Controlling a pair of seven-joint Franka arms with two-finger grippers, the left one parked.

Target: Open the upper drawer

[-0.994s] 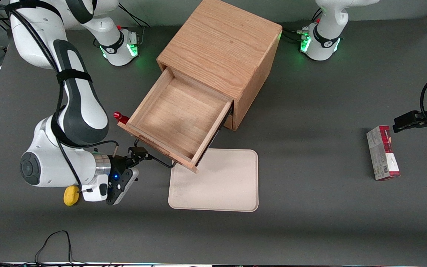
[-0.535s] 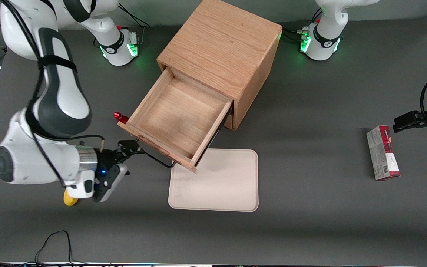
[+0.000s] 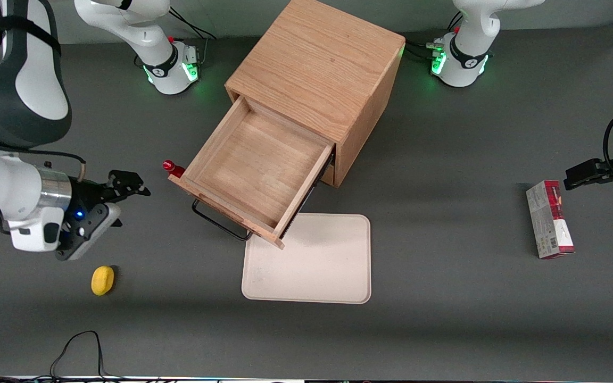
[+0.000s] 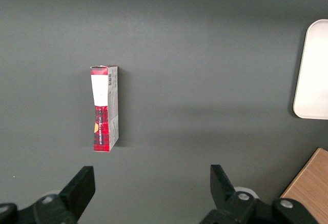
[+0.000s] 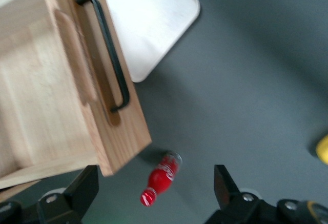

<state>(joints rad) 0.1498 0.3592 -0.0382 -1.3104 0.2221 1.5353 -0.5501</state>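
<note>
Now the gripper (image 3: 128, 183) hangs over the bare table, toward the working arm's end. Its two fingers (image 5: 84, 188) are spread apart, and nothing is between them. It holds nothing.

Next to it, toward the middle of the table, comes the drawer (image 3: 256, 170). The drawer is pulled far out of the cabinet (image 3: 322, 64), and you can see its wood floor with nothing in it. So the job looks done, or just about done.

On the drawer's front is the long black handle (image 3: 218, 222). It runs along the front, from the corner near the red bottle (image 3: 173, 168) to the corner over the tray (image 3: 312, 263). The gripper is apart from the handle, not touching it, off past the bottle end.

If more pull were wanted, I think the gripper would have to go back toward the handle and close across that bar. A small yellow thing (image 3: 102, 280) lies on the table nearer the front camera than the gripper.
</note>
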